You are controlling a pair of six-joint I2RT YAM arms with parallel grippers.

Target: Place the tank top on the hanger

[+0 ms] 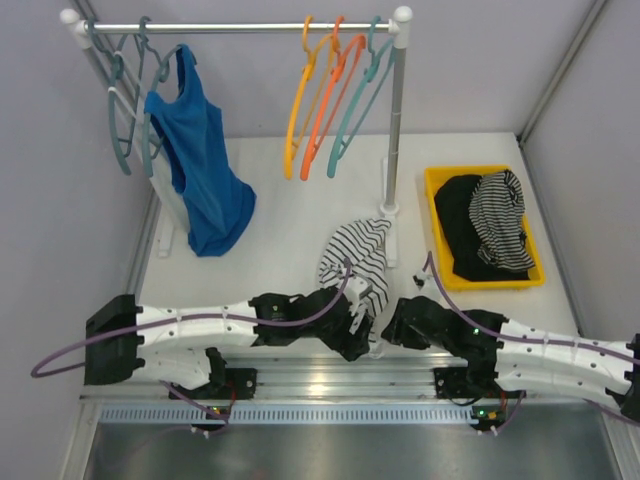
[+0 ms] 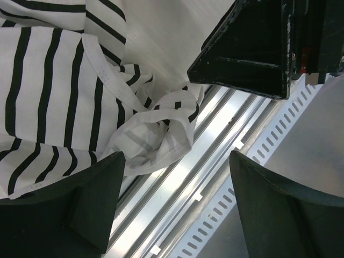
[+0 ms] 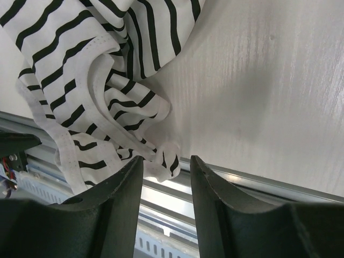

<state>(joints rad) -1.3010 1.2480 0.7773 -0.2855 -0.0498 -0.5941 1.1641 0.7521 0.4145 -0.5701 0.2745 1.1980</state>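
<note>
The tank top (image 1: 356,258) lies crumpled on the bench (image 1: 290,215), near its front edge and just ahead of both arms. It is bunched rather than spread, so no strap or neck opening shows clearly enough to thread. In the wrist views 1 corner of its hem spills off the bench onto the metal strip (image 2: 215,145) along that edge. That loose corner is probably why both arms crowd in at this spot: a hem hanging free is easier to pinch than cloth lying flat.

The right fingers (image 3: 121,204) stand a narrow gap apart, with the tip of the hem right at their mouth. The strip shows through the gap, so they are not clamped on the cloth. The left fingers (image 2: 91,204) are spread wide, 1 of them beside the folded hem, and hold nothing. From above, the 2 sets of fingers sit close together at the near end of the top, which suits taking 2 points of the same edge to lift and open it out.

The hanger (image 1: 292,130) hangs by its hook from the clothes rail (image 1: 240,27) at the back, beside the other hangers (image 1: 320,118) and well apart from the top. It looks untouched, so the task seems to be at its start. A shallow pinch on so little cloth could slip.
</note>
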